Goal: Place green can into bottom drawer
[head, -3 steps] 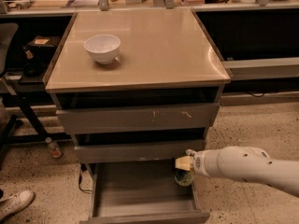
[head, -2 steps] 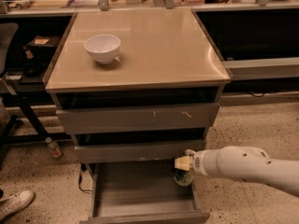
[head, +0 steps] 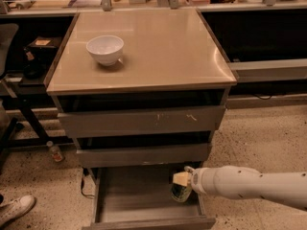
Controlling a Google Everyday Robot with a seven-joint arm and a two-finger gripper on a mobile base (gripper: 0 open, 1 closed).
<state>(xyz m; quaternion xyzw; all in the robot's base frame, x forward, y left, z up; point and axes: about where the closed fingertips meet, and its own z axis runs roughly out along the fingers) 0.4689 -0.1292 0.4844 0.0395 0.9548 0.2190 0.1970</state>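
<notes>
The green can (head: 180, 192) is a small mottled green-and-white can, held upright inside the open bottom drawer (head: 139, 210) near its right side. My gripper (head: 183, 179) reaches in from the right on a white arm and sits over the can's top, shut on it. The can's base looks at or just above the drawer floor; I cannot tell if it touches. The bottom drawer is pulled out wide, a shallow grey tray with a plain front edge at the picture's bottom.
A white bowl (head: 105, 49) stands on the tan cabinet top (head: 158, 51). Two upper grey drawers (head: 144, 121) are shut or nearly shut. A small bottle (head: 54, 151) and a shoe (head: 14, 209) lie on the floor at left. Dark shelving stands behind.
</notes>
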